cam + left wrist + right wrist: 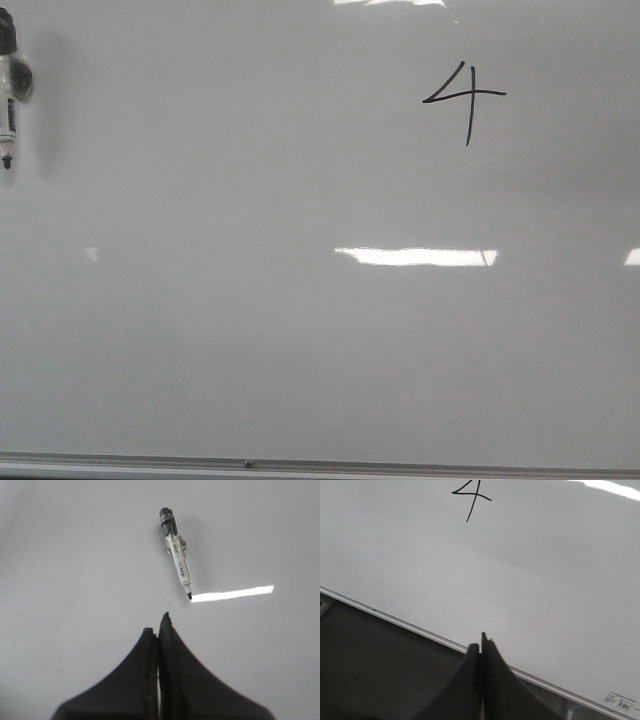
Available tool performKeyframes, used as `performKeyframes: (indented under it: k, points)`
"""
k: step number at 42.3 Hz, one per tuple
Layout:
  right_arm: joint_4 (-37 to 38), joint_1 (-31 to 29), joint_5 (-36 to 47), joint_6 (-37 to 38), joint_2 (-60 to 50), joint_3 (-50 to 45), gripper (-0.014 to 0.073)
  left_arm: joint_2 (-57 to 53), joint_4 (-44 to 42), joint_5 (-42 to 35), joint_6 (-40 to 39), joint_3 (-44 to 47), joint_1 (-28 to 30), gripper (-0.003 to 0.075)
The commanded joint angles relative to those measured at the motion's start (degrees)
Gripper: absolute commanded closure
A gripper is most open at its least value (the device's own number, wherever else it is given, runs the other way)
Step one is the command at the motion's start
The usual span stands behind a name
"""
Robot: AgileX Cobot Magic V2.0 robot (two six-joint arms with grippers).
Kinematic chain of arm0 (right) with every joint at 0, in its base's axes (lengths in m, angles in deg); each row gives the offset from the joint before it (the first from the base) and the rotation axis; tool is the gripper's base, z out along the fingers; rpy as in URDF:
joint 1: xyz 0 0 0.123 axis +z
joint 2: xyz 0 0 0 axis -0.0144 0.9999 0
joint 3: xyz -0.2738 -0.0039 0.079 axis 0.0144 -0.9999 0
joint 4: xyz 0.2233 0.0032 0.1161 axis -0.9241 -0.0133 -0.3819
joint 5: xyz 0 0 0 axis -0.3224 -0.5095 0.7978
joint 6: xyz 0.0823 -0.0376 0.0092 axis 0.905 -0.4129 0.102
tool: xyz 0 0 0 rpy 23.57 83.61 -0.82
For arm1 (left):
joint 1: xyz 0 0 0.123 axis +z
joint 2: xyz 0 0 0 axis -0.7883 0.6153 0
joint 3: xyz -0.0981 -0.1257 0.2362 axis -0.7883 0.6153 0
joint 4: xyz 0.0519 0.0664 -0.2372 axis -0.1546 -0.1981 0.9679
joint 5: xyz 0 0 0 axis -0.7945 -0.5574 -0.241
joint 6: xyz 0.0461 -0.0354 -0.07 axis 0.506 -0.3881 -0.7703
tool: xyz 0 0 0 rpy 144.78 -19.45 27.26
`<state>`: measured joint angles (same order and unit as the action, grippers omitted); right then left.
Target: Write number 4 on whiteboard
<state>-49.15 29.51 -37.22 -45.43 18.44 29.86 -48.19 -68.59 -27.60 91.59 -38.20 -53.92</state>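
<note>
Over whiteboard [420, 570], both end effectors [159, 622] [481, 640] closed, empty.

In the front view we find the number 4 [465, 98] on the whiteboard [300, 350], in the upper right of the frame. A marker [9, 95] lies on the board at the far left edge, upper part, well apart from the figure. The board's frame edge [320, 465] runs along the bottom.
</note>
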Motion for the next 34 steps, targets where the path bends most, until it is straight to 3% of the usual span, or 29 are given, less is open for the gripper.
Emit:
performKeyframes:
  k: [1, 17, 34]
  points:
    - [0.98, -0.42, 3.58, -0.27, 0.52, 1.08, 0.0662, -0.59, -5.5, -5.76, -7.59, -0.16, 0.04, 0.0741]
    - [0.98, -0.42, 3.58, -0.27, 0.52, 1.08, 0.0662, -1.31, -4.33, -16.36, -7.91, 6.69, 0.04, 0.0741]
    - [0.98, -0.42, 3.58, -0.27, 0.52, 1.08, 0.0662, -1.31, -3.42, -15.26, -5.69, 6.59, 0.03, 0.0741]
